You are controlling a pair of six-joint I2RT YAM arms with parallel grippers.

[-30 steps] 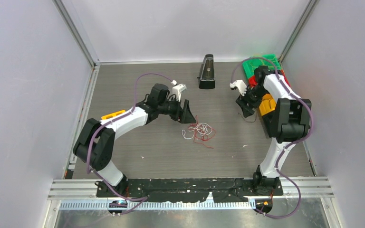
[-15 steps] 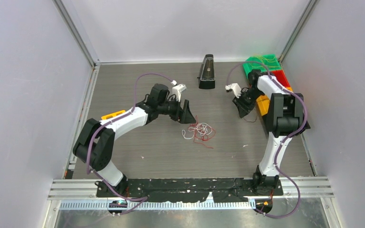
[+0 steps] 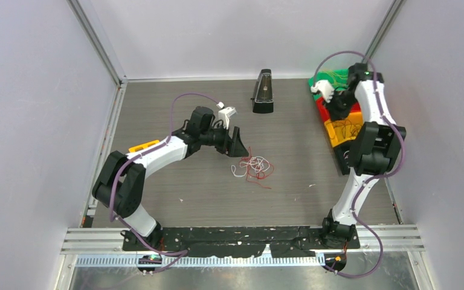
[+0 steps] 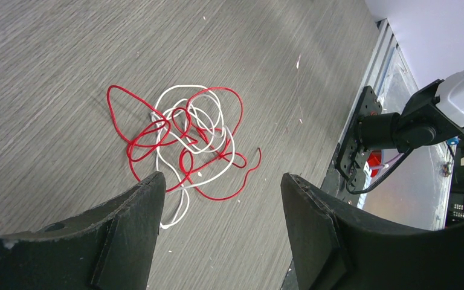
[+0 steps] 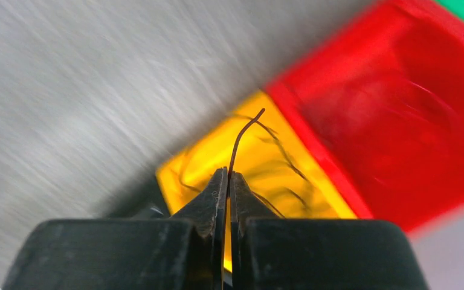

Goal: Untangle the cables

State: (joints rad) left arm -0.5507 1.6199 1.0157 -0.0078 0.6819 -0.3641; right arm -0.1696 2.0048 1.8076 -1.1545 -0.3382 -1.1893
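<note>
Sorting step: judging by the frames, one strand is being taken to its colour's compartment while the rest waits.
Right gripper (image 5: 228,175): jaws pressed together, pinching a thin dark wire (image 5: 241,136) at their tips, directly above the yellow bin (image 5: 199,160).
Doing it well: probably lower well inside the yellow bin before the jaws part, so the springy strand cannot flick onto the red bin (image 5: 399,121) just beside it; other dark strands already lie in the yellow bin, so a release clear of them would avoid fresh snags.
Dark wire, direction: its long axis runs straight out from the fingertips across the yellow bin, the free end hooking toward the red bin.
Left gripper (image 4: 222,181): fingers spread wide, holding nothing, far left of the yellow bin.
Tangle (image 4: 187,139): red and white cables knotted flat on the table (image 4: 66,60), well apart from the yellow bin, just past the left gripper's tips.
Tangle, direction: no single long axis; one red loop juts to one side, a red tail to the other.
</note>
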